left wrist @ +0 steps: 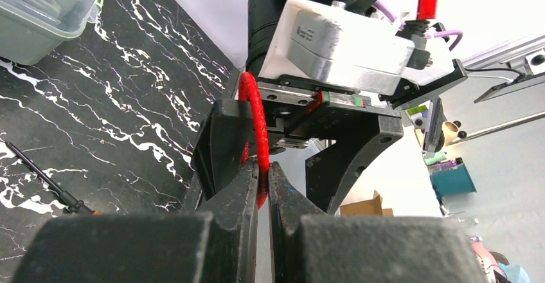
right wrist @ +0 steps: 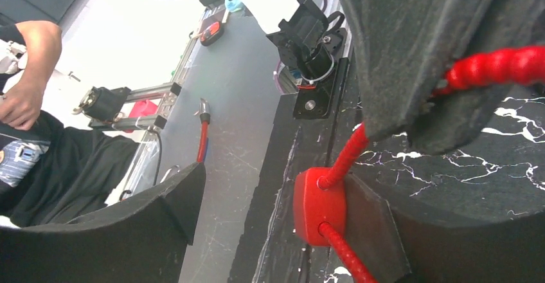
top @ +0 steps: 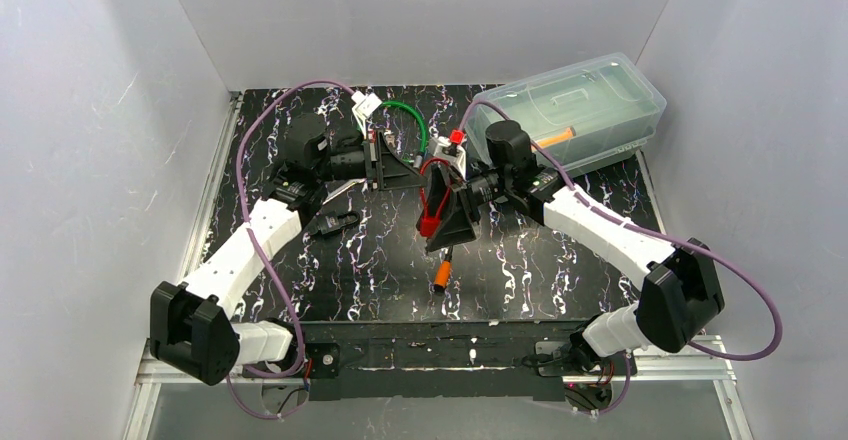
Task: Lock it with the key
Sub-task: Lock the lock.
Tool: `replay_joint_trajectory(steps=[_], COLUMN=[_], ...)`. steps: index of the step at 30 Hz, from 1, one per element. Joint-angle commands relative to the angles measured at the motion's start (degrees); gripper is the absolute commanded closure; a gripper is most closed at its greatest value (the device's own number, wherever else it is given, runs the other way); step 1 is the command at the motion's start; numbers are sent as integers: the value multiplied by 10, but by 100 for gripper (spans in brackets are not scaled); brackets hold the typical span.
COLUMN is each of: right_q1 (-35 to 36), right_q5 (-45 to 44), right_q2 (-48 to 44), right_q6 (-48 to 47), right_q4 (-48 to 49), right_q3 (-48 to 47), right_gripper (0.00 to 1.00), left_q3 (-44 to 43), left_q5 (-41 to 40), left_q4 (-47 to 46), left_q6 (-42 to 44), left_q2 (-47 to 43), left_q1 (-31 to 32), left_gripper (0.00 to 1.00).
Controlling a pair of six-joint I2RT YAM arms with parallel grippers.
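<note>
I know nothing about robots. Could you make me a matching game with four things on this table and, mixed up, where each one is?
Things:
1. red cable
2. green cable
3. clear box
4. orange-handled screwdriver

Places:
A. far right corner of the table
B. lying flat near the middle of the table
C. pinched in the left gripper
D. far middle of the table

Pairs: 1-C, 2-D, 3-A, 4-B
</note>
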State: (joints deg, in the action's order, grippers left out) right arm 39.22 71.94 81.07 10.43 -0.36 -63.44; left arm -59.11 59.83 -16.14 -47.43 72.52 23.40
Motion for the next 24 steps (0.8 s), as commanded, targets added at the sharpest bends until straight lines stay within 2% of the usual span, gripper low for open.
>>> replay_joint_trajectory(steps=[1,5,7,11,13,17,24], right_q1=[-20,-46,-57,-63,-63,-58,-34], right_q5=[11,-18,-34,-49,-58,-75,-97], right_q2=[0,-11,-23,-28,-28,-22,-10], right_q6=[23,104,209,317,346,445,456], right_q4=[11,93,254,370,405,537,549], right_q3=[-21,-3,36,59,65,100,108], right_gripper=[19,19,19,19,21,25,28], left_q3=[-12,-9,-7,-3,-4,-6,7], left_q5=[24,21,13,3,-5,-23,-39], left_q4=[-10,-10,-10,-11,-16,-53,-120], left_q6=[4,-3,-11,-21,-31,-75,-134], left_q2=[-39,-45,-44,-40,-37,-25,-10], left_q1=[3,3,2,-2,-6,-24,-38], left_gripper=[100,100,100,100,100,100,100])
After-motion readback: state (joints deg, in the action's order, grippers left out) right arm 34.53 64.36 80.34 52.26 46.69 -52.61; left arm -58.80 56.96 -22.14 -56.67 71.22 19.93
